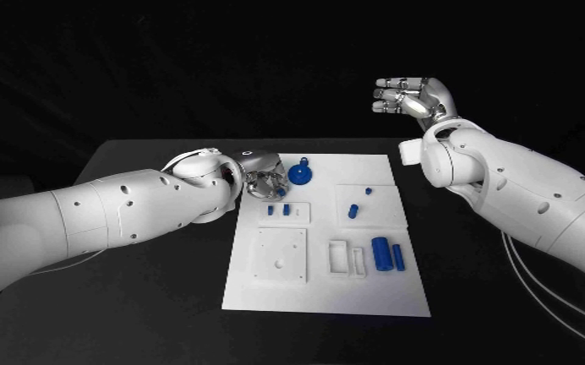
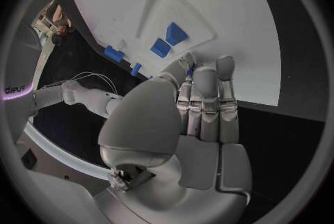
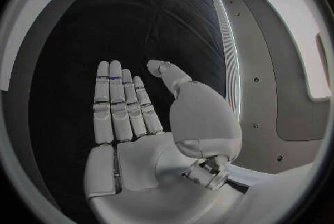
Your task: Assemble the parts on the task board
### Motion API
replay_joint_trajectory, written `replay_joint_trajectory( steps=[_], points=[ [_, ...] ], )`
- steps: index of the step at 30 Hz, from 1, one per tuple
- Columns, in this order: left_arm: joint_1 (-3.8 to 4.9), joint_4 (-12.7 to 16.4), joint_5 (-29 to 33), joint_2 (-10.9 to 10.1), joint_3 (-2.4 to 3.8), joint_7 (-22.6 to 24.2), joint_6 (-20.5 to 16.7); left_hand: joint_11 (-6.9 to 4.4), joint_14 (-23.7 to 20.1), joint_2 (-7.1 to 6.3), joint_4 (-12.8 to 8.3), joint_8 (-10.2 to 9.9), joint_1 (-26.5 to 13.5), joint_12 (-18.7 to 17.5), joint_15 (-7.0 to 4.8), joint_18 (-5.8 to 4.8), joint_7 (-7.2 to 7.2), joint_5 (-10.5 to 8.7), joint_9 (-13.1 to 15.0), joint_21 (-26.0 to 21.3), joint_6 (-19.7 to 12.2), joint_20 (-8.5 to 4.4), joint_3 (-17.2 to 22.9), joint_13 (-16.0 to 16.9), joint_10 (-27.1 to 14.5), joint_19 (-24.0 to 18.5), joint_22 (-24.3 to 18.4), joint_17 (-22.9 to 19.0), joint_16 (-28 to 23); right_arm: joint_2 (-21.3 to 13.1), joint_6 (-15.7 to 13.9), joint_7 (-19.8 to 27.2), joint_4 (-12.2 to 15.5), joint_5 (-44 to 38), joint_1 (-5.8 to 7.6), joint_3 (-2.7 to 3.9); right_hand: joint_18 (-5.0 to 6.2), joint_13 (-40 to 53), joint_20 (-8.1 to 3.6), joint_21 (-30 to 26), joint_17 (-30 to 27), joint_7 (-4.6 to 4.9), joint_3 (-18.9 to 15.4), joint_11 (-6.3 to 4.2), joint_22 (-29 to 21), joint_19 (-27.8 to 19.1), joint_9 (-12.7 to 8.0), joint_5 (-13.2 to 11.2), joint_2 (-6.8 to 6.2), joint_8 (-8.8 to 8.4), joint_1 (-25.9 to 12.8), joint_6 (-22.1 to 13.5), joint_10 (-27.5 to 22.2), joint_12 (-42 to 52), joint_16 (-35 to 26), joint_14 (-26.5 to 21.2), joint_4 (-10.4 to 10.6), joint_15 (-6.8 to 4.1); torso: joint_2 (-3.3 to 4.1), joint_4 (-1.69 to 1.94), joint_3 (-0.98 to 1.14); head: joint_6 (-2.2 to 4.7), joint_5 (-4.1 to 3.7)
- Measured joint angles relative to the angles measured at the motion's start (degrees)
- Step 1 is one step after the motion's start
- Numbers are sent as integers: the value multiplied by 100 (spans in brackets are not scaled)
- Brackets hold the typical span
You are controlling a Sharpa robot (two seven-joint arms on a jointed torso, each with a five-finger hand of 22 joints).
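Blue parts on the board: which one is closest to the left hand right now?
The small blue piece right at the left hand's fingers. The small pegs and cylinders lie farther down the task board.

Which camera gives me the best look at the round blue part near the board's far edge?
The head view: the round blue part lies unobstructed on the task board, just beside the left robot hand. In the left wrist view, blue shows behind the fingers, but I cannot tell which part. The right wrist view catches a blue scrap at its rim.
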Motion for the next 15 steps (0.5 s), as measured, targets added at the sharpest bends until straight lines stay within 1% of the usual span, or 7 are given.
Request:
replay_joint_trajectory(
  steps=[2, 4, 5, 7, 11, 13, 15],
  points=[
    [-15, -6, 0, -3, -14, 0, -7, 22, 0, -8, -15, 0, 6, 7, 0, 6, 5, 1, -8, 0, -91, 0, 15, 0, -22, 0, 1, 0, 0, -1, 1, 0, 0, 0, -1, 0, 0, 0, 0, 0, 0, 0, 0, 0, 0, 0, 0, 0, 0, 0, 0, 0, 0, 0, 0, 0, 0, 0, 0, -1, -1, 1, 2],
    [-26, -7, 1, -3, -19, 0, -16, 25, 0, -53, -15, -1, -8, 7, 0, 7, 4, 1, -17, 0, -128, 0, 15, -5, -36, 0, 1, 0, 0, -3, 1, 0, 0, 0, -3, 0, 0, 0, 0, 0, 0, 0, 0, 0, 0, 0, 0, 0, 0, 0, 0, 0, 0, 0, 0, 0, 0, 0, 1, 0, -1, 1, 2],
    [-28, -8, 2, -3, -21, 0, -19, 14, 0, -74, -15, 0, -29, 8, 0, 7, 4, 1, -16, 0, -170, 1, 15, -7, -51, 0, 1, 0, 0, -3, 2, 0, 0, 0, -4, 0, 1, 0, 0, 0, 0, 0, 0, 0, 0, 0, 0, 0, 0, 0, 0, 0, 0, 0, 0, 0, 0, 0, 1, -1, -1, 1, 3],
    [-32, -9, 4, -5, -27, 0, -23, 27, 0, -109, -27, 16, -64, 12, 0, 7, -1, 1, -11, 0, -272, 1, 45, -8, -74, 0, 1, 0, 0, -5, 2, 0, 0, 0, -6, 0, 0, 0, 0, 0, 0, 0, 0, 0, 0, 0, 0, 0, 0, 0, 0, 0, 0, 0, 0, 0, 0, 0, 1, 0, -1, 2, 3],
    [-39, -11, 10, -9, -30, 0, -36, 38, -22, -183, 3, 22, -78, 27, 21, 10, -14, 1, -9, 0, -331, 1, 128, -6, -127, 0, 1, 0, 0, -9, 3, 0, 0, 0, -9, 0, 0, 0, 0, 0, 0, 0, 0, 0, 0, 0, 0, 0, 0, 0, 0, 0, 0, 0, 0, 0, 0, 0, 1, -1, -1, 1, 3],
    [-40, -12, 12, -10, -31, 0, -42, 67, -22, -197, 5, 22, -92, 28, 21, 10, -15, 1, -9, 0, -396, 1, 131, -5, -155, 0, 1, 0, 0, -11, 3, -1, -1, 0, -10, 0, 0, 0, 0, 0, 0, 0, 0, 0, 0, 0, 0, 0, 0, 0, 0, 0, 0, 0, 0, 0, 0, 0, 1, -2, -1, 1, 3],
    [-41, -13, 14, -11, -32, 2, -48, 67, -22, -220, 19, 22, -70, 28, 21, 10, -15, 1, -9, 0, -396, 1, 189, -7, -156, 0, 0, 0, 0, -12, 3, -1, -1, 0, -12, 0, 0, 0, 0, 0, 0, 0, 0, 0, 0, 0, 0, 0, 0, 0, 0, 0, 0, 0, 0, 0, 0, 0, 1, -2, -1, 1, 3]
  ],
)
